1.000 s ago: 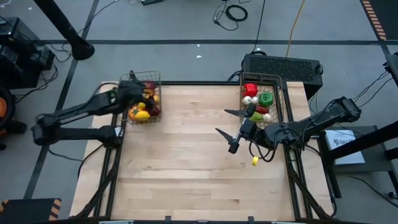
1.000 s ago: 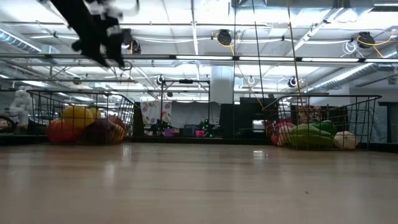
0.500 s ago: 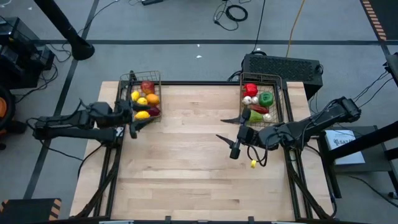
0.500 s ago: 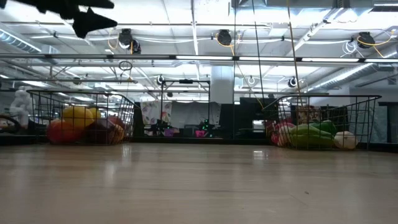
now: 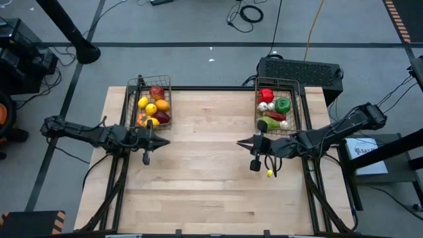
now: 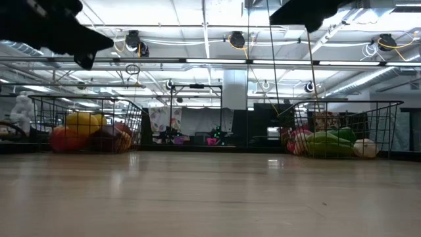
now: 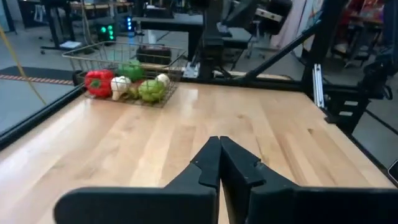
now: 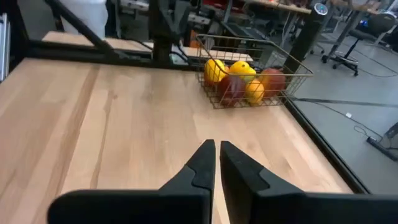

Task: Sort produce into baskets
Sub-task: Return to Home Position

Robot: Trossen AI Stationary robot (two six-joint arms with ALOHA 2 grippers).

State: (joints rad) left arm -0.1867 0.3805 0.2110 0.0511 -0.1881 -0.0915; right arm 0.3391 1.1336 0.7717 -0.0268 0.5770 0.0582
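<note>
Since the earlier high view, the left gripper (image 5: 161, 141) has come away from over the left basket (image 5: 141, 81) and now sits lower in the frame, over the table's left side. The right gripper (image 5: 242, 141) has nearly closed its formerly spread fingers.

1. Nearest, lower frame: the table (image 5: 198, 192) is bare wood. We see no produce lying loose on it.
2. Mid frame: both grippers hang over the table and point inward at each other, well apart, their long axes running across the frame. In the wrist views the left fingers are pressed together and the right ones nearly so, with nothing between them, left (image 7: 219, 140) and right (image 8: 215, 144).
3. Farthest, upper frame: the fruit (image 5: 153, 108) lies in the left basket, just above the left gripper. The peppers and garlic (image 5: 272, 106) lie in the right basket (image 5: 277, 81), above and right of the right gripper.

Judgement: sorting looks complete. Each basket lies to the side of its nearer arm, not ahead of it, so we judge that pulling back outward should clear the wire.
</note>
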